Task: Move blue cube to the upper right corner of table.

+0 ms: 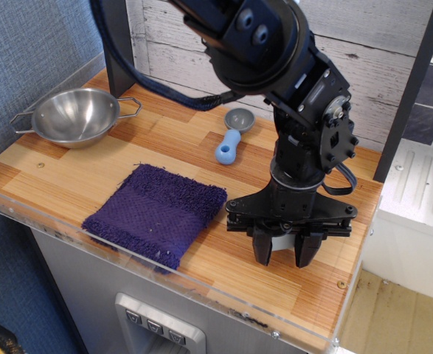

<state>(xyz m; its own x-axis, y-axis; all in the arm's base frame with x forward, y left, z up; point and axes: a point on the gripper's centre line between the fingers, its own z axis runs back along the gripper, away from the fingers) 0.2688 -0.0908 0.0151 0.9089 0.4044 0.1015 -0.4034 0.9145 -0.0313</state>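
Where the front right part of the striped orange-brown wooden counter (68, 173) is seen, the black robot gripper (282, 254) is lowered with its fingers pointing down. The small pale grey-blue plastic cube (281, 244) is found between the two black fingers (262, 249), and only a narrow strip of it is visible there. The fingers are closed around the cube on both sides, so the cube is gripped by the gripper. Whether the cube is touching the counter or is raised a little above it cannot be told, because its lower edge is hidden by the fingers.

A dark blue towel of rough cloth (157, 212) is laid flat to the left of the gripper, near the front edge of the counter, and it is not touched by the gripper. A grey scoop with a blue handle (231, 136) is placed behind the towel, close to the white plank wall. A round steel bowl with two wire handles (74, 116) is set in the far left corner, well apart from the cube. A clear acrylic rim (201, 284) is fixed along the front edge of the counter.
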